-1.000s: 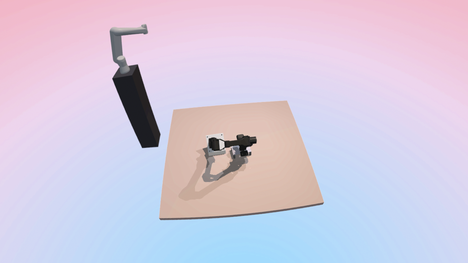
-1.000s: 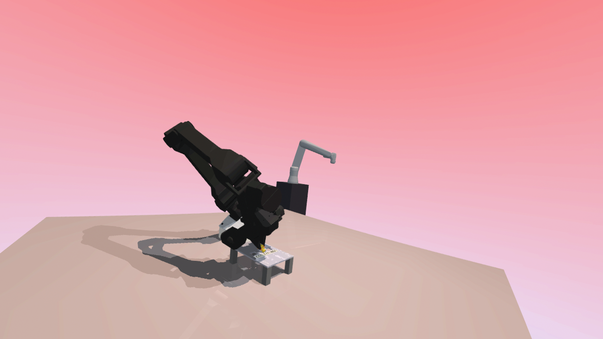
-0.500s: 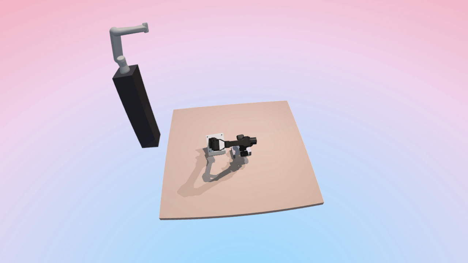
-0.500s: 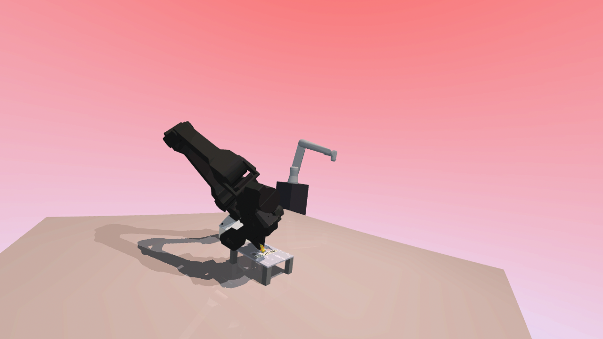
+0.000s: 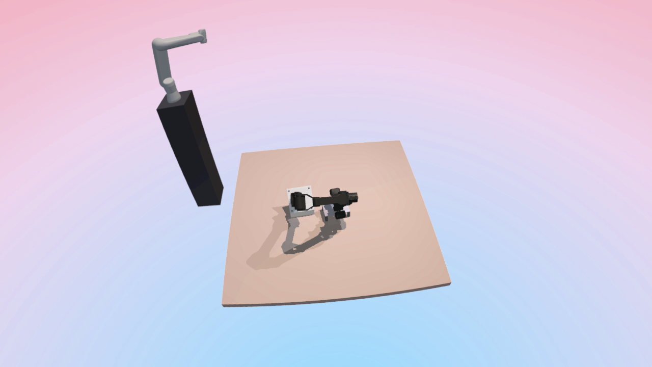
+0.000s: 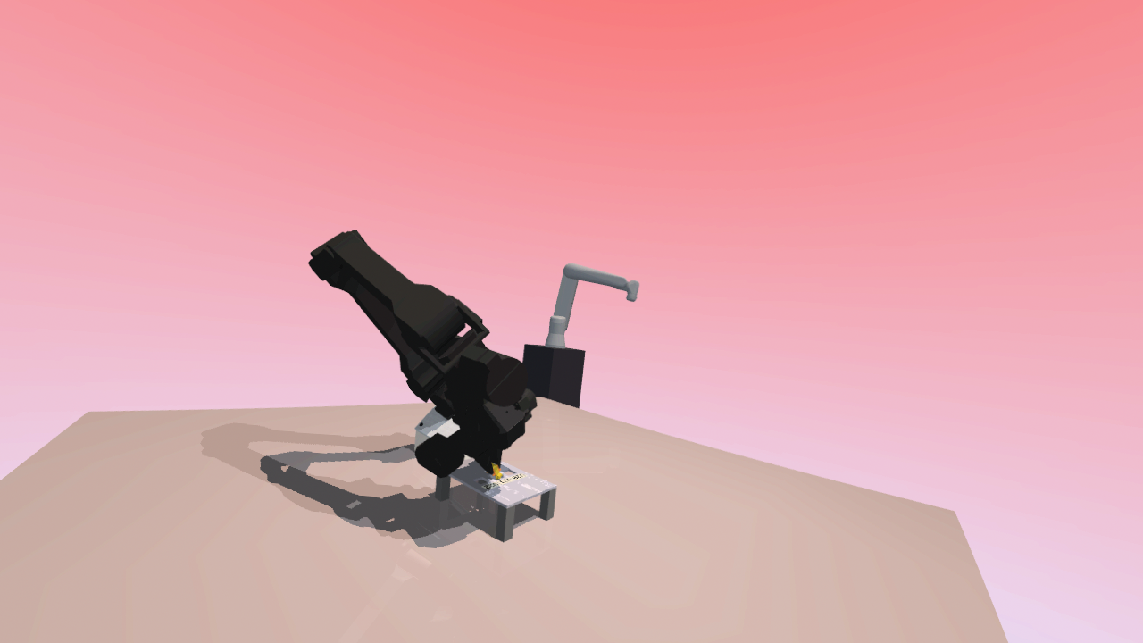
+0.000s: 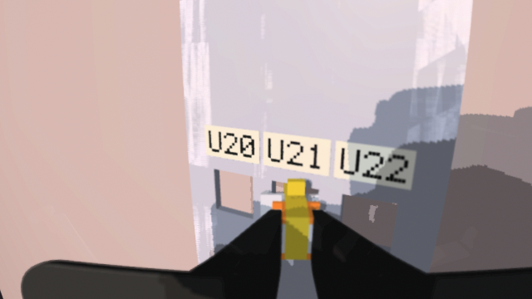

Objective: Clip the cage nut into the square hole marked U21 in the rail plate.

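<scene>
- Remotely, I read the gripper (image 5: 337,204) (image 6: 494,467) (image 7: 295,222) as clenched on the nut (image 6: 496,471) (image 7: 296,232), its fingertips pressing from two opposite sides.
- Nut: yellow body, orange parts at the fingertips. It was at the U21 position of the plate (image 5: 328,210) (image 6: 531,489) (image 7: 312,83), in front of the U21 label (image 7: 297,154) in my wrist view.
- U21 hole (image 7: 278,186): only a part showed past the nut; the rest was hidden. I could not tell how deep the wings sat, or whether the flanges touched the plate.
- A pale piece (image 7: 270,198) showed just beside the nut, close to the hole.
- U20 hole (image 7: 235,192) and U22 hole (image 7: 370,220) lay on either side, below the U20 label (image 7: 233,144) and U22 label (image 7: 375,165).
- Plate stood level on grey legs (image 6: 504,523) on the table (image 5: 382,255) (image 6: 719,559) (image 7: 91,124). Shadow covered the U22 side.
- My arm (image 5: 328,201) (image 6: 375,271) bent down over the plate from its white base (image 5: 308,192) (image 6: 443,429).
- Off the table, I noted a grey arm (image 5: 178,41) (image 6: 595,275) on a black pedestal (image 5: 182,150) (image 6: 563,375), well apart from the work.
</scene>
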`<action>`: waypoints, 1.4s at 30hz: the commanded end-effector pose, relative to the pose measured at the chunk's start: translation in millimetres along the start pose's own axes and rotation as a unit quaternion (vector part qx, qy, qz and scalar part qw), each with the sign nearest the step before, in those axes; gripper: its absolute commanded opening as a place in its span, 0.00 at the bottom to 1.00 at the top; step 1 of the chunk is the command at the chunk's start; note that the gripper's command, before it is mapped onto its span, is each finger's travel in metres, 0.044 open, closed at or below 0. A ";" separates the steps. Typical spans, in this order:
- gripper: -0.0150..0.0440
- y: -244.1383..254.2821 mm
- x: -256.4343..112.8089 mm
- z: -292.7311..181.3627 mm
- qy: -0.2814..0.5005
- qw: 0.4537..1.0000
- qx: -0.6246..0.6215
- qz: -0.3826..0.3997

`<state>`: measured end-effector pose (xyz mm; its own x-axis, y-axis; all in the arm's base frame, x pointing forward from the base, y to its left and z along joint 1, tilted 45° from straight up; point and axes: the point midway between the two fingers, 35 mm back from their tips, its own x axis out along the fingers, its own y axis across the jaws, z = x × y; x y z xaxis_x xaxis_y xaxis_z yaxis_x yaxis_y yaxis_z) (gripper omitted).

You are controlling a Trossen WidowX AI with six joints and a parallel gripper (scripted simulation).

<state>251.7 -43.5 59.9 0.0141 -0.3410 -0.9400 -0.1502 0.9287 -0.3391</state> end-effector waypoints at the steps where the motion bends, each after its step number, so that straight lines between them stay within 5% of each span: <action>1: 0.30 -0.1 -0.8 0.4 -0.001 1.000 -0.001 0.005; 42: 0.30 -4.3 -0.9 0.4 -0.001 1.000 -0.002 0.017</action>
<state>252.6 -47.6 62.0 0.0095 -0.3093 -0.9509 -0.1507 0.9397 -0.3071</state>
